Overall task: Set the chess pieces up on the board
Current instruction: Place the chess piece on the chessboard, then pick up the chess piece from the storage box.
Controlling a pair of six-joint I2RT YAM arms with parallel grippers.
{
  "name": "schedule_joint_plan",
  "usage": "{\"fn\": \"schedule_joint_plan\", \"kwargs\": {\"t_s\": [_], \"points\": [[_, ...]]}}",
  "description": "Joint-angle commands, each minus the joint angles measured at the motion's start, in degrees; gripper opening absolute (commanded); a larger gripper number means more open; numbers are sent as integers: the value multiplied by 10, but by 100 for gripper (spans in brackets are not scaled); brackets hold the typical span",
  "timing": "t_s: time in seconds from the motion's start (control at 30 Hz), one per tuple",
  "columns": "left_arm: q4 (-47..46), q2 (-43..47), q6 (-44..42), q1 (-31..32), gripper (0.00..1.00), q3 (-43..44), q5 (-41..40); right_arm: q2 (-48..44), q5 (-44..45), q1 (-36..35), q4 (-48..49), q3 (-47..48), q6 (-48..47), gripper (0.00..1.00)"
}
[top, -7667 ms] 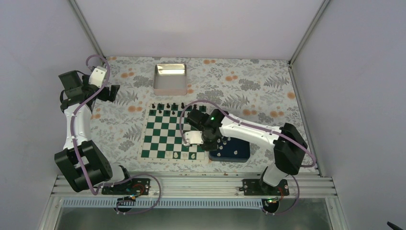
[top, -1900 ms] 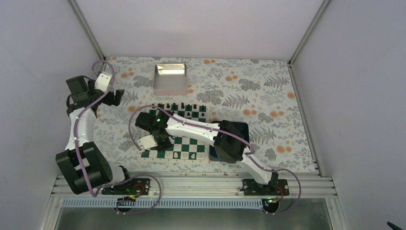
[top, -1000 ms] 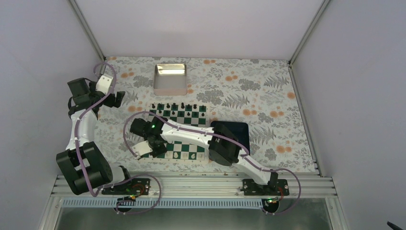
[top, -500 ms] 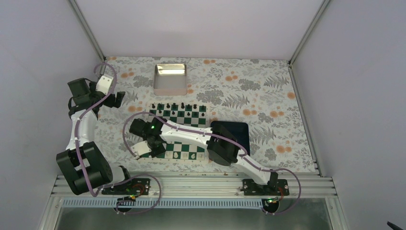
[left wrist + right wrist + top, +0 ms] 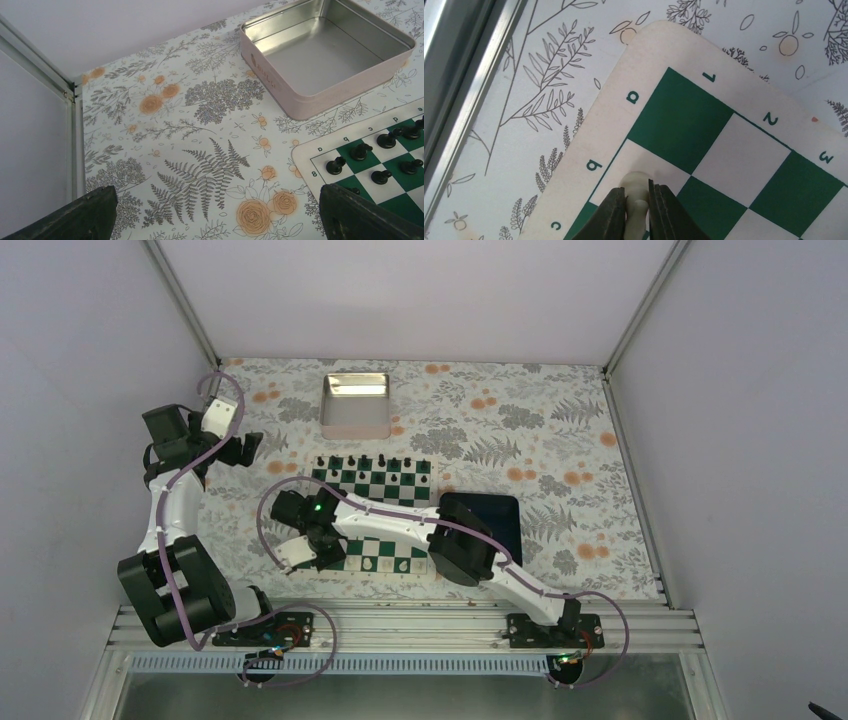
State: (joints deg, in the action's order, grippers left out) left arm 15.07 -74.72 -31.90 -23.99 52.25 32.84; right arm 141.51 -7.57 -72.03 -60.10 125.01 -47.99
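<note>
Right gripper [image 5: 636,200] is closed on a white piece [image 5: 636,181], its fingers pinching the stem and the base showing past the tips. The piece is over the white square by the letter b, at the near-left corner of the board [image 5: 684,115]; I cannot tell if it touches the square. Left gripper [image 5: 216,205] is fully open and holds nothing, above the table [image 5: 200,165] at far left, near the tin [image 5: 325,55]. Black pieces [image 5: 362,150] line the board's far rows.

Tin [image 5: 355,405] behind board [image 5: 385,491], tray [image 5: 500,525] right
</note>
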Motion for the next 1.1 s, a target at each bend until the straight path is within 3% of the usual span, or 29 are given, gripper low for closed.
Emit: {"fn": "schedule_joint_plan", "kwargs": {"t_s": [0.0, 0.23, 0.6, 0.73, 1.07], "points": [[-13, 10, -7, 0, 100, -5, 16, 3, 1, -6, 16, -2, 6, 17], [-12, 11, -7, 0, 100, -4, 15, -45, 21, -4, 38, -19, 15, 35], [-5, 12, -6, 0, 100, 0, 14, -223, 34, 39, -4, -84, 47, 38], [-2, 11, -6, 0, 100, 1, 14, -295, 33, 99, -18, -145, 65, 39], [-8, 13, 14, 1, 100, 5, 12, -435, 32, 291, 20, -404, 70, 38]]}}
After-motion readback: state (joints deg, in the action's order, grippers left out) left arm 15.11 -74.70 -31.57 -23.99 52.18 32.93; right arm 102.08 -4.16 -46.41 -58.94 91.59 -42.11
